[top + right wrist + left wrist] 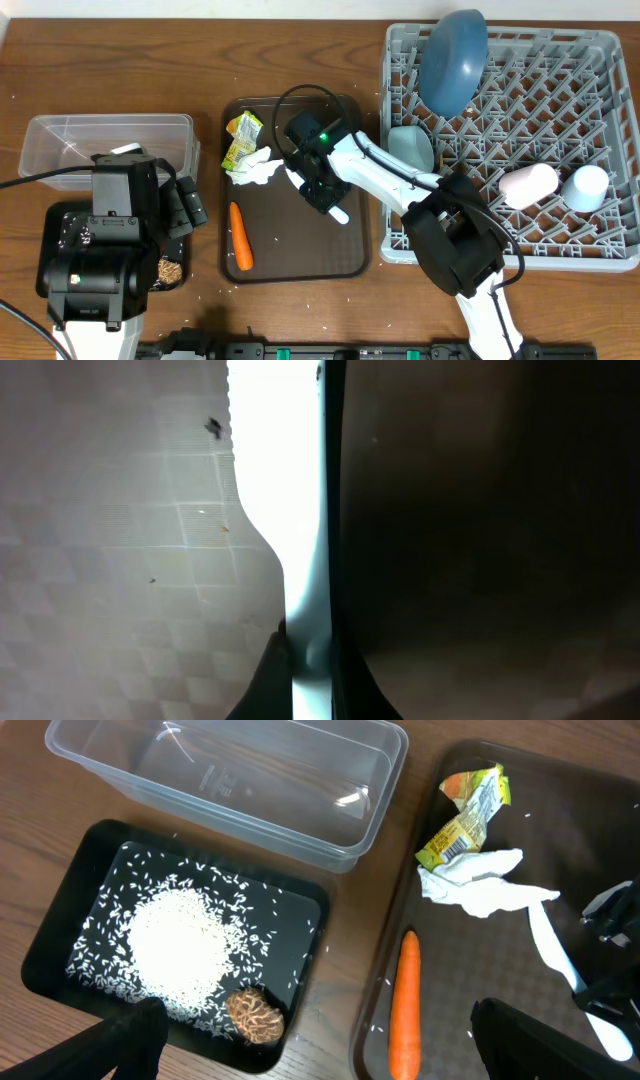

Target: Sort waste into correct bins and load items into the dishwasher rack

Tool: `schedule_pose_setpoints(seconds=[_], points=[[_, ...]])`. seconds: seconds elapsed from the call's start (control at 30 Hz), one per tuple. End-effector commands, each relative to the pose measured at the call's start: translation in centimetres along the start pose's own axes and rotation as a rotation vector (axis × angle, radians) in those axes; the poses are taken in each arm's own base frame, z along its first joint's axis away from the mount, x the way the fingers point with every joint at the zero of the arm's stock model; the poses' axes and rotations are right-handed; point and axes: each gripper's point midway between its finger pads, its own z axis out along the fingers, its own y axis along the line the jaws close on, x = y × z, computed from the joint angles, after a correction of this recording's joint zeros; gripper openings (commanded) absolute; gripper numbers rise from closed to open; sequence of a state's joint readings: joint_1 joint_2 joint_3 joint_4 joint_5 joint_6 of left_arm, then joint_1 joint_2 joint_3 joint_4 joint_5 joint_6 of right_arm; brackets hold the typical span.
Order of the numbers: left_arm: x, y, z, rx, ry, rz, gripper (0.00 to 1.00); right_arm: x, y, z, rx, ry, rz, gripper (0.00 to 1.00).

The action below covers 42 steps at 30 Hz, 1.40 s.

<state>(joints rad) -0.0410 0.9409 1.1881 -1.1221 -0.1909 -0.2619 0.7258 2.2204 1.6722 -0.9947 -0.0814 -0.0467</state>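
1. The right pincer (322, 195) is seen clenched on the light blue utensil (340, 213), low over the dark brown serving tray (300, 250). One end of the utensil sticks out on each side of the jaws.
2. The left pincer (186, 208) is held spread wide and empty above the black tray (45, 935). White grains and one brown, rounded lump (255, 1015) lie in that tray, and the clear box (60, 140) stands just beside it.
3. The wrapper (241, 137), the tissue (258, 167) and the carrot (240, 237) are left unsorted on the serving tray. The tissue touches the wrapper and lies just beside the utensil's upper end.
4. The dishwasher rack (600, 255) is set at the right of the desk (120, 60). The dark blue plate (452, 60), white bowl (410, 148), pink cup (528, 183) and light blue cup (586, 187) are already loaded in it. No chopsticks can be made out.
5. Slipping is judged the main risk. In the wrist view the slim, smooth handle is caught close to one finger's edge, so it may pivot or drop when lifted.
6. The tissue could be dragged along. The long utensil could also be knocked against the rack's near wall or fall through the gridded base.
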Motion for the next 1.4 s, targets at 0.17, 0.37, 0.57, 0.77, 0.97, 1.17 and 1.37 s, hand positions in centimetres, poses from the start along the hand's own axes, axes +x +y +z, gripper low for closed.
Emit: schedule_pose_setpoints(seconds=[0.17, 0.37, 0.57, 0.77, 0.97, 1.17, 1.37], points=[[-0.4, 0.3, -0.3, -0.013, -0.015, -0.009, 0.98, -1.3, -1.2, -3.1, 0.045, -0.061, 0.081, 0.01], [-0.4, 0.3, -0.3, -0.013, -0.015, -0.009, 0.98, -2.0, -1.0, -6.1, 0.046, -0.129, 0.086, 0.01], [-0.4, 0.3, -0.3, -0.013, -0.015, -0.009, 0.98, -1.4, -0.9, -6.6, 0.046, -0.118, 0.087, 0.09], [-0.4, 0.3, -0.3, -0.013, -0.015, -0.009, 0.98, 1.5, -0.8, -3.3, 0.020, 0.013, 0.091, 0.37], [-0.4, 0.3, -0.3, -0.013, -0.015, -0.009, 0.98, 3.0, -0.8, 0.0, 0.024, 0.081, 0.085, 0.37], [-0.4, 0.3, -0.3, -0.013, -0.015, -0.009, 0.98, 3.9, -1.2, 1.7, 0.026, 0.139, 0.096, 0.37], [-0.4, 0.3, -0.3, -0.013, -0.015, -0.009, 0.98, 4.1, -1.3, 1.7, 0.031, 0.146, 0.092, 0.21]])
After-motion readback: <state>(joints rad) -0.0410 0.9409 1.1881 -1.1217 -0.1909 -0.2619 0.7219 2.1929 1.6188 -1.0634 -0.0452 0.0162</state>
